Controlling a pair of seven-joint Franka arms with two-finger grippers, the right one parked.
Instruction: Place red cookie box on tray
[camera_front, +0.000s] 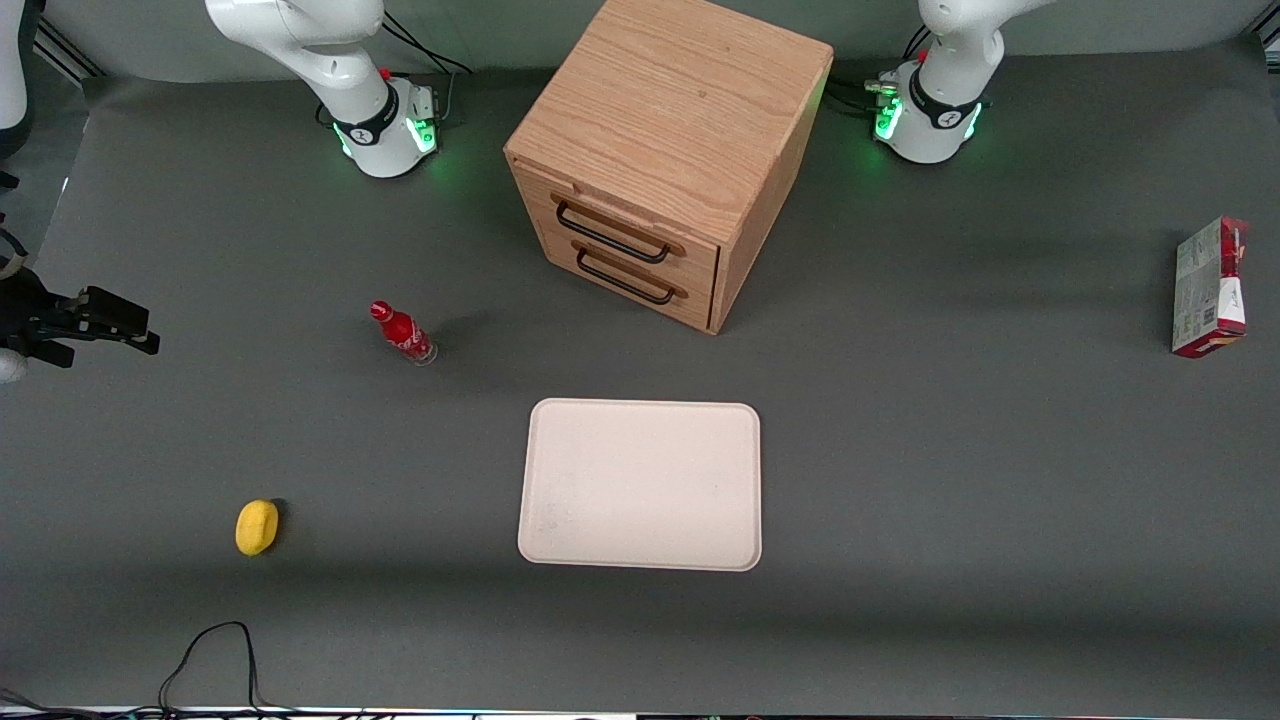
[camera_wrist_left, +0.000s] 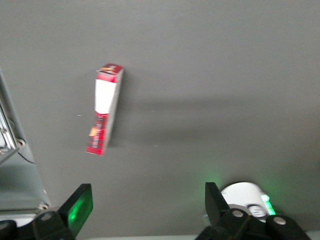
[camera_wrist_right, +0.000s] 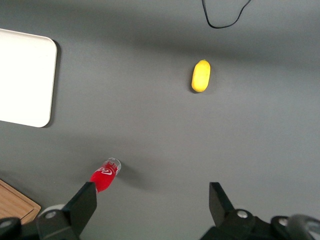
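The red cookie box (camera_front: 1210, 287) stands on a long edge near the table's edge at the working arm's end, its pale green-white face showing. In the left wrist view it (camera_wrist_left: 104, 115) shows its narrow red-and-white side. My left gripper (camera_wrist_left: 148, 194) hangs high above the table, well apart from the box, with its fingers (camera_wrist_left: 80, 206) wide open and empty. It is out of the front view. The cream tray (camera_front: 640, 485) lies flat and empty in front of the drawer cabinet, nearer the front camera; a corner of it also shows in the right wrist view (camera_wrist_right: 25, 75).
A wooden drawer cabinet (camera_front: 670, 150) stands mid-table. A small red bottle (camera_front: 402, 333) and a yellow object (camera_front: 257, 527) lie toward the parked arm's end. A black cable (camera_front: 210, 660) lies near the front edge. The working arm's base (camera_wrist_left: 247, 197) glows green.
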